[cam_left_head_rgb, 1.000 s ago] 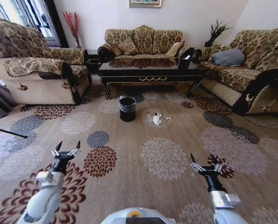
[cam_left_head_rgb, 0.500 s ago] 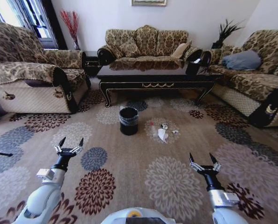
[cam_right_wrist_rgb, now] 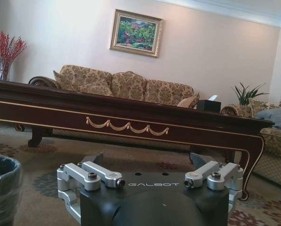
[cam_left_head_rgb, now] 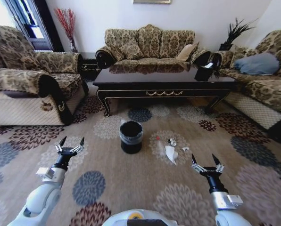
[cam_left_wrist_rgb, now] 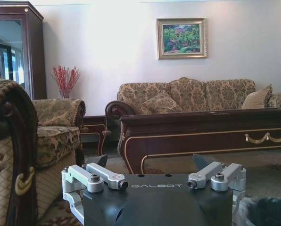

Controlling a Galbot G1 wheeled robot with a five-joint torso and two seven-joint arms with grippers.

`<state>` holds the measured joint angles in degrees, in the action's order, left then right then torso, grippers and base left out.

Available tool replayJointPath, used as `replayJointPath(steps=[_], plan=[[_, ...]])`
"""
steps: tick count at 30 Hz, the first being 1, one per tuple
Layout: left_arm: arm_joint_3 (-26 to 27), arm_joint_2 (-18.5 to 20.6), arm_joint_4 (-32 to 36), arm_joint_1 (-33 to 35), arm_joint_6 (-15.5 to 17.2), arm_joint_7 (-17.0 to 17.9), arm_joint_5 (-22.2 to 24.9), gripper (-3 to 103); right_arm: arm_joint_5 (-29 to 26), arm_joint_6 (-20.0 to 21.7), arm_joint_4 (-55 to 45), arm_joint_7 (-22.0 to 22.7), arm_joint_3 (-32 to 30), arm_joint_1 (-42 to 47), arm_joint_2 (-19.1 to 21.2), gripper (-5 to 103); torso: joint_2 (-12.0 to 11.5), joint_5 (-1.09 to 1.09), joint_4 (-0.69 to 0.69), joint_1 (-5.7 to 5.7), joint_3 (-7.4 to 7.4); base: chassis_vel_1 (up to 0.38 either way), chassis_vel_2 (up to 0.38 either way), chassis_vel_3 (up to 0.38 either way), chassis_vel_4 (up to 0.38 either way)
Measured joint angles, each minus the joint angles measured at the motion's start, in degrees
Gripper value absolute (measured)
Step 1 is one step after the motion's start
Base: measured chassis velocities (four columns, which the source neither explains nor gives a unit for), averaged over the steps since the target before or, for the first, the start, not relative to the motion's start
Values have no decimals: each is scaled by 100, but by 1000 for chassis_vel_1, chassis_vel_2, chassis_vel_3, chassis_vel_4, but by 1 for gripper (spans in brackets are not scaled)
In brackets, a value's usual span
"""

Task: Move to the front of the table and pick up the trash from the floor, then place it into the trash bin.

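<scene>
Much bare floor before table.

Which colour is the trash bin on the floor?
Black, with a thin translucent liner; the trash bin shows best in the head view.

One dark wood table stands on the patterned floor, ringed by three sofas: one behind it, one along the left edge, one along the right. One black trash bin sits before the table. Beside it lie four pieces of trash: a white paper, a red-capped clear piece and two small scraps. Two grippers, left and right, hang open.
</scene>
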<state>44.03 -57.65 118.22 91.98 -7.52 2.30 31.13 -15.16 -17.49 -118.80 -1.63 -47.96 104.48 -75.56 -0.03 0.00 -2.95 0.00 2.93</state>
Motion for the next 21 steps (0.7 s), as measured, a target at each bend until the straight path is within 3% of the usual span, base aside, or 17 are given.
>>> replayJointPath(steps=[10, 21], plan=[[-34, -33, -14, 23, 8, 0, -24, 100, 113, -19, 13, 58, 16, 7, -33, 100, 0, -1, 1, 0, 2, -178, 173, 199, -180], [-387, 24, -78, -269, 196, 24, -71, 100, 183, -5, 104, 56, 72, -47, -51, 100, 0, 0, 1, -1, 1, -46, 52, 49, -42]])
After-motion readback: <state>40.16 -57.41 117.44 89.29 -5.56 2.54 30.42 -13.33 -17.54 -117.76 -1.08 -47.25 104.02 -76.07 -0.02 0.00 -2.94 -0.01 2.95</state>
